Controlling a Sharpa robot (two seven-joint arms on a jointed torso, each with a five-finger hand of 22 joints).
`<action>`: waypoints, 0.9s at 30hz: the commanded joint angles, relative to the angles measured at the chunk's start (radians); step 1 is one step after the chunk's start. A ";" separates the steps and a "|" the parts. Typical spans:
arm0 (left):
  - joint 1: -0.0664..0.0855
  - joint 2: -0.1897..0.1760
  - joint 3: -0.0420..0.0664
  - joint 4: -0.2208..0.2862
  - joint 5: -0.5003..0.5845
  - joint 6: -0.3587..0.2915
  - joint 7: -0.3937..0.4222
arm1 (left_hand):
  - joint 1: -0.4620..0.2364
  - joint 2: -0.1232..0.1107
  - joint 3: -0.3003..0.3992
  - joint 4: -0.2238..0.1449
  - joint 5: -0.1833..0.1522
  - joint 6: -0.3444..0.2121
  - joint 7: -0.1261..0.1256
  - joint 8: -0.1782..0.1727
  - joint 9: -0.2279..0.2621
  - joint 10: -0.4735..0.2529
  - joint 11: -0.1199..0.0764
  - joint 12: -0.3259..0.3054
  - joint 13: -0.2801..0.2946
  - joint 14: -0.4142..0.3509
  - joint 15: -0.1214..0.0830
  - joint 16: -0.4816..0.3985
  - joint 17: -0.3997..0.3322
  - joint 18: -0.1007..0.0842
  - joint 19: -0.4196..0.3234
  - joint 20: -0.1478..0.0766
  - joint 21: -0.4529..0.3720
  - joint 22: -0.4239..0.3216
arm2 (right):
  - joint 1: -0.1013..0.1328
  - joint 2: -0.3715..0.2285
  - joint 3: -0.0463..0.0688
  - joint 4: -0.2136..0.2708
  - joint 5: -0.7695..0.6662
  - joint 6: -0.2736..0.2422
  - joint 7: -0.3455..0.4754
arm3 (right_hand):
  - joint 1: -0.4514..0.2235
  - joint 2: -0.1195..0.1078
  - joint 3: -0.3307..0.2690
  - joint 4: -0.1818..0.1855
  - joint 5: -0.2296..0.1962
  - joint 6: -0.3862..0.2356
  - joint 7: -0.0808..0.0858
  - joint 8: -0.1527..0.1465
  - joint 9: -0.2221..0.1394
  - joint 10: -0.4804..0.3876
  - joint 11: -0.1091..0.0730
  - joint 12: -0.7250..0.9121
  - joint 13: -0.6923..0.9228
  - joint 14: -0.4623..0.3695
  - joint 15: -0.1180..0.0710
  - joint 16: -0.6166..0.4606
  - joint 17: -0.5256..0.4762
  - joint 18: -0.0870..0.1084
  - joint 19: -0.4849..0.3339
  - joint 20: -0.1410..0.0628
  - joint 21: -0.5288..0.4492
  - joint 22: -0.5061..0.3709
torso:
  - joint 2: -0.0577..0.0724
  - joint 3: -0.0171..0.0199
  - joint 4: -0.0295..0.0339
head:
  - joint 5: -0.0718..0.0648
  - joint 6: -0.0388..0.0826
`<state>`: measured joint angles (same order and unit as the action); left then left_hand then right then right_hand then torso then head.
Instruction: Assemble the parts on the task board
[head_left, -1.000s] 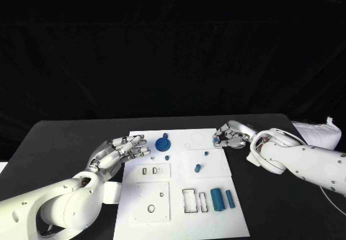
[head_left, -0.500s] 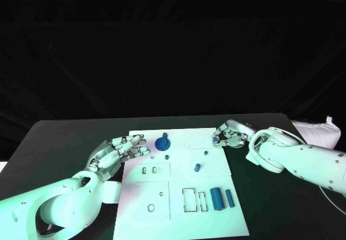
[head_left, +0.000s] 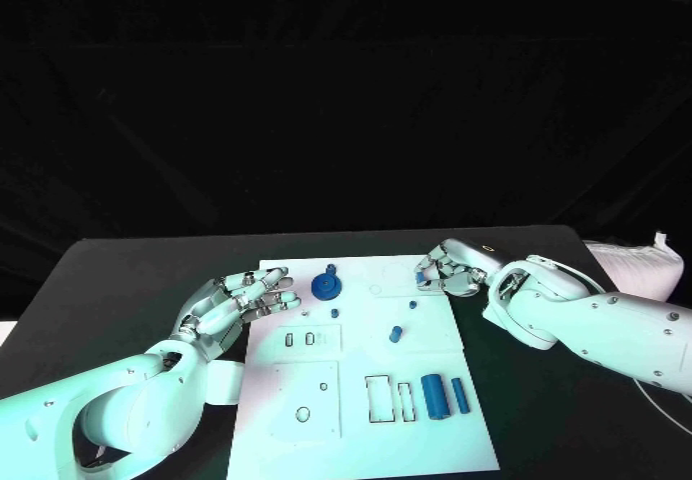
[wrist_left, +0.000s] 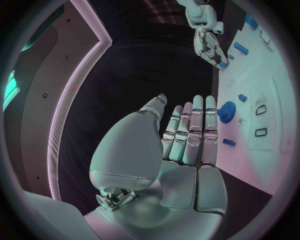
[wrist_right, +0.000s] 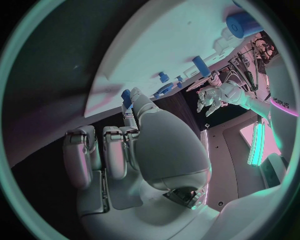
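A small blue part (head_left: 424, 276) is held pinched in the right hand (head_left: 451, 270), now shifted slightly inward over the task board (head_left: 433, 420) far right edge, suggesting insertion is near, while the left hand (head_left: 231, 305) hovers open-fingered at the left edge.

The right hand (head_left: 450, 272) now lies slightly farther toward the task board's (head_left: 433, 440) far right corner than one second ago, its curled fingers over the board's right edge; the right forearm has followed, reaching farther in over the table. In the right wrist view a small blue part (wrist_right: 127, 97) shows at the fingertips, touching them; whether it is pinched cannot be told. The small blue peg (head_left: 413, 304) near the right hand and the blue piece (head_left: 394, 335) in the middle of the board appear where they were, as does the whole board.
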<state>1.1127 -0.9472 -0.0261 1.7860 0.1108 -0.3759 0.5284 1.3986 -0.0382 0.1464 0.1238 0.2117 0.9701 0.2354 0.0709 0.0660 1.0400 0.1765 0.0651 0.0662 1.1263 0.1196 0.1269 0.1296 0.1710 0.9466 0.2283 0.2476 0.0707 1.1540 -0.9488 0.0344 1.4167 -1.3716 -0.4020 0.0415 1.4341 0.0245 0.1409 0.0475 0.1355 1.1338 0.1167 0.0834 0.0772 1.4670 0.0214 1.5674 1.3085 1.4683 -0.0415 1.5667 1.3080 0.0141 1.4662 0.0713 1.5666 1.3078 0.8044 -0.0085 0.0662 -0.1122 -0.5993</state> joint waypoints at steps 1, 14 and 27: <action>0.001 0.000 0.001 -0.003 -0.001 0.017 0.007 | 0.000 0.006 -0.001 -0.007 -0.003 -0.007 0.002 -0.005 -0.001 -0.007 0.003 -0.002 -0.001 0.003 0.006 -0.006 0.001 0.013 -0.001 0.007 -0.005 -0.001 | 0.002 0.000 0.003 0.037 -0.039 -0.051 -0.026 | -0.005 0.014 0.010 -0.001 0.006 0.036 -0.023 0.009 0.008 0.104 -0.007 0.003 0.262 0.103 -0.008 0.004 0.263 -0.014 0.105 -0.010 0.004 0.263 | 0.000 -0.0012 -0.0003 | 0.004 -0.002; 0.001 0.004 0.001 -0.020 0.011 0.009 0.011 | 0.000 0.007 0.000 -0.007 -0.003 -0.007 0.003 -0.006 -0.001 -0.007 0.003 -0.002 -0.001 0.003 0.007 -0.006 0.001 0.013 -0.001 0.007 -0.005 -0.001 | 0.005 0.051 0.007 0.186 -0.023 -0.048 -0.088 | -0.035 0.012 0.020 0.009 0.011 0.037 -0.025 0.004 0.007 0.104 -0.009 0.003 0.262 0.103 -0.011 0.004 0.263 -0.014 0.105 -0.014 0.004 0.263 | -0.004 -0.0048 0.0040 | 0.025 -0.008; 0.001 0.003 0.001 -0.035 0.015 0.001 0.020 | 0.000 0.007 0.000 -0.008 -0.003 -0.007 0.003 -0.005 -0.001 -0.007 0.004 -0.002 -0.001 0.001 0.007 -0.008 0.001 0.012 -0.002 0.007 -0.006 -0.002 | -0.039 0.160 0.000 0.216 -0.102 0.009 -0.172 | -0.037 0.008 0.024 0.006 0.008 0.034 -0.025 0.000 0.006 0.104 -0.009 0.003 0.262 0.103 -0.011 0.004 0.263 -0.014 0.105 -0.015 0.004 0.263 | -0.003 -0.0061 0.0027 | 0.052 -0.029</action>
<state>1.1128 -0.9458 -0.0261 1.7506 0.1205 -0.3788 0.5319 1.3986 -0.0383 0.1464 0.1238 0.2117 0.9701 0.2354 0.0709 0.0660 1.0363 0.1803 0.0651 0.0662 1.1263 0.1196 0.1210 0.1293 0.1710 0.9466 0.2283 0.2476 0.0709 1.1200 -0.7960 0.0351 1.6313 -1.4226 -0.4298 -0.0790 1.4026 0.0365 0.1527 0.0455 0.1411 1.1338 0.1167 0.0802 0.0771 1.4670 0.0217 1.5674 1.3081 1.4646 -0.0450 1.5667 1.3077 0.0142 1.4662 0.0644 1.5666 1.3075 0.8004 -0.0148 0.0692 -0.0636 -0.6227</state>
